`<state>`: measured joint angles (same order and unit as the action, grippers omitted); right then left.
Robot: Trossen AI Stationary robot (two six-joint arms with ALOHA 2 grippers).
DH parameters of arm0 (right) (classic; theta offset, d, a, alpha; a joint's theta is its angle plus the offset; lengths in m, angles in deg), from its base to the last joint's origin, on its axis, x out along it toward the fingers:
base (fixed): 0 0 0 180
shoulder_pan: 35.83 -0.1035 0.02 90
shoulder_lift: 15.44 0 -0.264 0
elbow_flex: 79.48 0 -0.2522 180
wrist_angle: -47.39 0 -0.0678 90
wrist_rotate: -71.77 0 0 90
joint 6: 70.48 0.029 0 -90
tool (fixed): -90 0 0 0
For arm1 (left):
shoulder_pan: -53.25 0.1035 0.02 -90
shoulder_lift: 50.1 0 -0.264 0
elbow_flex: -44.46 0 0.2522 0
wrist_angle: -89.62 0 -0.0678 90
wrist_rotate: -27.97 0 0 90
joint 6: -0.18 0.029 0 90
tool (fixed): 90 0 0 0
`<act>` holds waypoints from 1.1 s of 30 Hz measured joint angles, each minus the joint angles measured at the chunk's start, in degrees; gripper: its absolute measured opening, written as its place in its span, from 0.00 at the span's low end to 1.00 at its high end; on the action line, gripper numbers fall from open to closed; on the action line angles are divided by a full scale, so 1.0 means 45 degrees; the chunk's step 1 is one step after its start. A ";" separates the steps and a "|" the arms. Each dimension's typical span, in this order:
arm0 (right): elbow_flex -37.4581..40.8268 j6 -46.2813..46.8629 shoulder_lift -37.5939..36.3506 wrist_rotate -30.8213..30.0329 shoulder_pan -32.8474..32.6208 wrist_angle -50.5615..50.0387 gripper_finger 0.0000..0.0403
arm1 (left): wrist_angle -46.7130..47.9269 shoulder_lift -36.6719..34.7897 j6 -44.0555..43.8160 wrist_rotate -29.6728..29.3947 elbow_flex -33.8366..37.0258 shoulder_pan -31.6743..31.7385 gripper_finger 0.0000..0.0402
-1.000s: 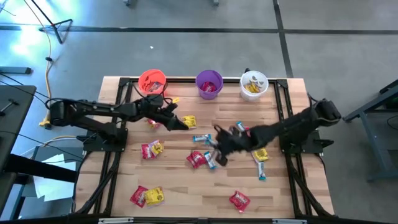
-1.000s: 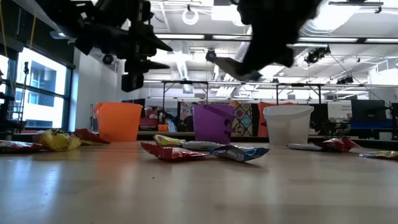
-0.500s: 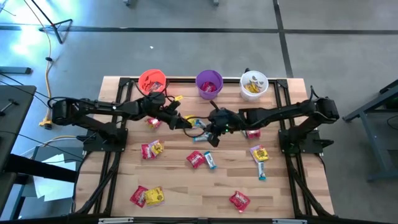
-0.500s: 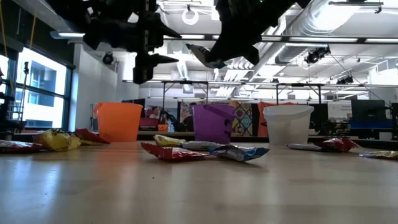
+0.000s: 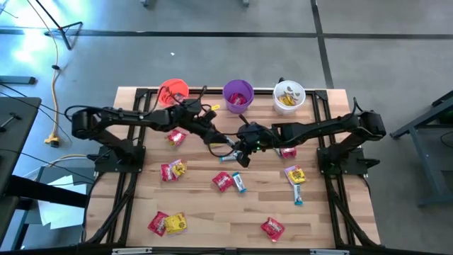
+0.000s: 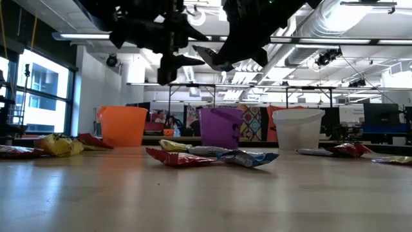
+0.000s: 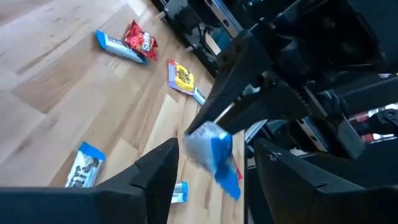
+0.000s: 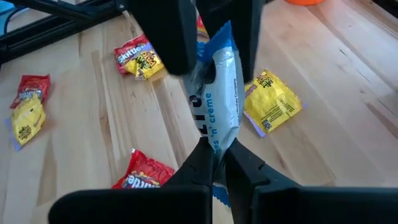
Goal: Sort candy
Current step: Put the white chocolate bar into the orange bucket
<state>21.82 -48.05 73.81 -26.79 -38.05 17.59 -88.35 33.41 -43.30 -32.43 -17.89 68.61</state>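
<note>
Holding: right gripper clamped on a blue-and-white bar, raised above mid-surface
Left gripper: fingers spread either side of that bar
Loose candy: scattered across the surface
Far edge: orange cup, purple cup, white cup

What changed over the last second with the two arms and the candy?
The right gripper, shut on a blue-and-white bar, carried it from the table's right half to the middle and now holds it up there. The left gripper reached in toward it, fingers open around the bar. Cups and the other candy stayed put.
</note>
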 joint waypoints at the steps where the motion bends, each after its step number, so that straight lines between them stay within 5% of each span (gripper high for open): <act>1: 0.0005 0.0002 0.0000 0.0000 0.0000 0.0000 0.02 | 0.0009 0.0131 0.0020 0.0049 -0.0128 -0.0030 0.49; 6: 0.0005 0.0000 0.0005 -0.0139 0.0000 -0.0021 0.02 | 0.0021 0.0469 0.0027 0.0472 -0.0479 -0.0035 0.42; 18: 0.0005 -0.0092 0.0005 -0.0191 0.0031 0.0000 0.05 | 0.0147 0.0469 0.1163 0.0448 -0.0479 -0.0020 0.03; 33: 0.0019 0.0056 0.0010 -0.2068 0.0058 0.0010 0.43 | 0.0701 -0.0121 0.2396 -0.0198 -0.0488 0.0956 0.00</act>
<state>21.90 -47.80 73.85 -36.10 -37.78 17.64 -85.20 32.87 -32.52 -33.32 -20.09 72.91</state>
